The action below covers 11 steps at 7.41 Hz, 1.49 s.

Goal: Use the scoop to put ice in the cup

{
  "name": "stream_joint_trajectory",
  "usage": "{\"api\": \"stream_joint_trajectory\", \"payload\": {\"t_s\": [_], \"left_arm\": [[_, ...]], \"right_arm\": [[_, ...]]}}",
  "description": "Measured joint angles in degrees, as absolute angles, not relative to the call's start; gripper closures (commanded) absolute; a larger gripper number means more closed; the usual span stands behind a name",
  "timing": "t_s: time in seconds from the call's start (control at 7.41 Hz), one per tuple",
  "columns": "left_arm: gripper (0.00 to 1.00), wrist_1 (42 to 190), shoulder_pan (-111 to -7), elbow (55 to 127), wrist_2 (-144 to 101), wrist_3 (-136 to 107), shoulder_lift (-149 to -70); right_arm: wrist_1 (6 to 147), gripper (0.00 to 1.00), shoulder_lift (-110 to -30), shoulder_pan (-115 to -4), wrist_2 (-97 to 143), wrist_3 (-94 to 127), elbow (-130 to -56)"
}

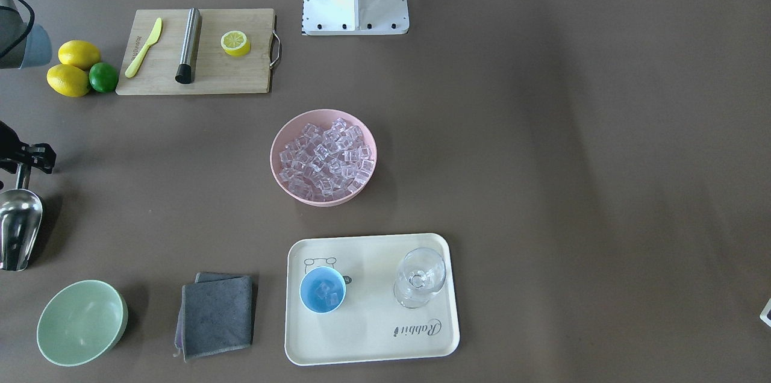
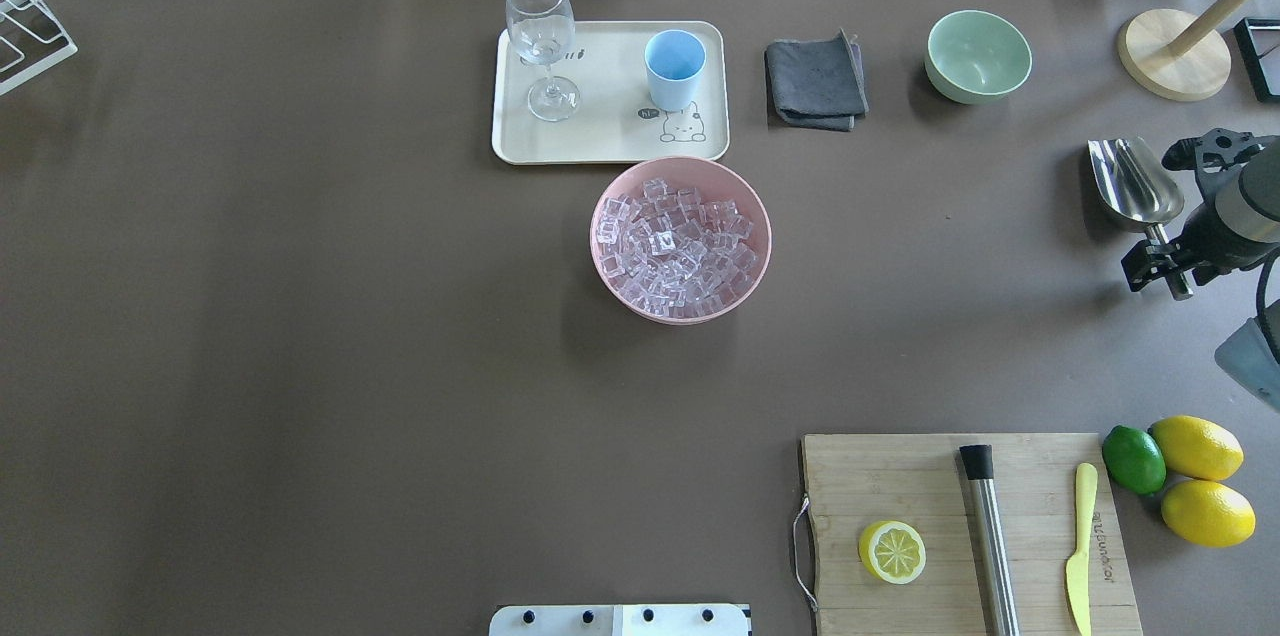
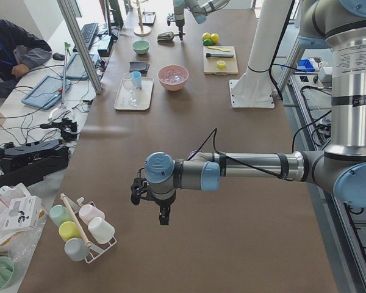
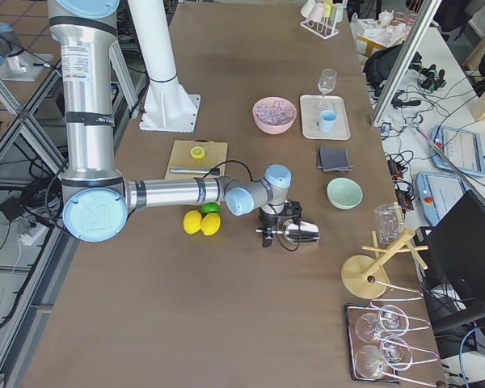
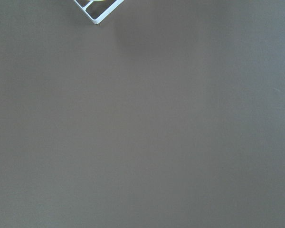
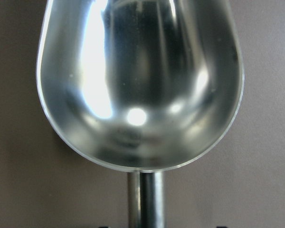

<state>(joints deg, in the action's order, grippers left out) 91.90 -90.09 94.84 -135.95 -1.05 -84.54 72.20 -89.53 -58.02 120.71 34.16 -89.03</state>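
The widest bare stretch of table (image 2: pixel 300 316) lies to the robot's left of the pink bowl (image 1: pixel 274 157), running unbroken to that end. On the robot's right of the bowl the ground is more crowded. A cutting board (image 2: pixel 900 476) sits nearer the robot, and a grey cloth (image 2: pixel 815 76) and a green bowl (image 2: pixel 975 86) sit on the far side, with an open lane between them. The pink bowl is heaped with ice (image 1: pixel 325 157). Just beyond it, almost touching its rim, lies the tray (image 2: pixel 600 141), which carries the cup (image 2: pixel 672 66) and a stemmed glass (image 2: pixel 540 26). The cup stands upright on the tray's half toward the robot's right, with a few pieces of the ice inside it. The scoop (image 2: pixel 1130 181) is well off to the right of the pink bowl, resting on the table, its empty trough pointing away from the robot. The right gripper (image 2: pixel 1165 261) straddles the scoop's handle. In the wrist view the jaws show only as dark tips at the bottom edge, each standing clear of the handle, so they are parted. The left gripper (image 3: pixel 163 215) hangs over bare table far to the left of the pink bowl. How wide it stands I cannot tell.
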Motion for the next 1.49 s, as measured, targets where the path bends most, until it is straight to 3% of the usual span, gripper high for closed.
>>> {"api": "stream_joint_trajectory", "payload": {"t_s": [1.49], "left_arm": [[0.01, 91.9, -90.1, 94.9, -137.3, -1.1, -84.5]], "right_arm": [[72.2, 0.00, -89.6, -58.0, 120.7, 34.2, -89.0]]}}
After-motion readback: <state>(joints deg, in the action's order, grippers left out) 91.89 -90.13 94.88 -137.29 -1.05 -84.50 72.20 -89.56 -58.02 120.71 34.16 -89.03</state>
